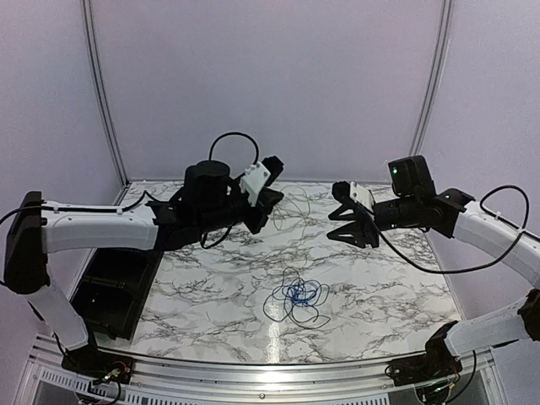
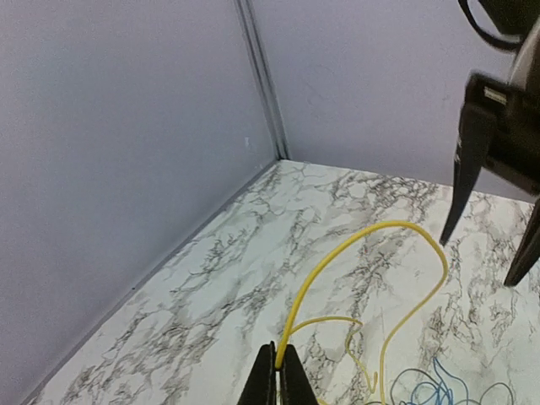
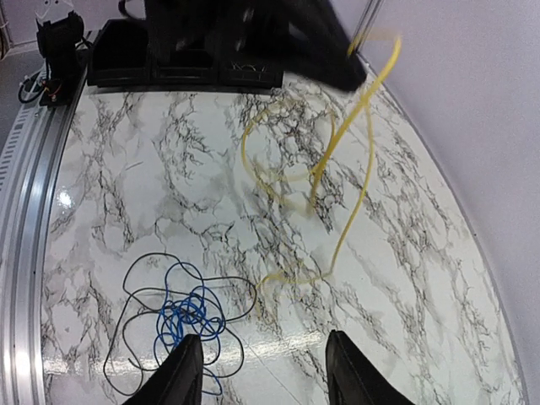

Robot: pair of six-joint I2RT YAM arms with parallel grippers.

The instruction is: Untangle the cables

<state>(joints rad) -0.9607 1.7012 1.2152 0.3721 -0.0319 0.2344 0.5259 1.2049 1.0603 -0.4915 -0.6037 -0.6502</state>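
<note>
**Cables [image 1: 294,297] half untangled, next pick pending**

From above, we see the blue-and-black knot [image 1: 294,297] mid-surface [image 1: 405,287], apart from both arms, open marble round it. Left wrist: the left pincer [image 2: 277,384] is pressed together on the yellow cable [image 2: 371,229], holding one end raised. Right wrist: the right pincer [image 3: 266,371] hangs spread, empty; next, we judge, it picks a black loop [image 3: 126,283], minding the near rail [image 3: 25,211].

White marble-veined table [image 1: 380,287]. Blue cable [image 1: 297,293] is bunched inside loose black cable [image 3: 107,359] loops at 6 o'clock. Black bin [image 1: 110,291] at 8 o'clock edge. Yellow cable [image 3: 339,236] tail touches down near 12 o'clock.
</note>
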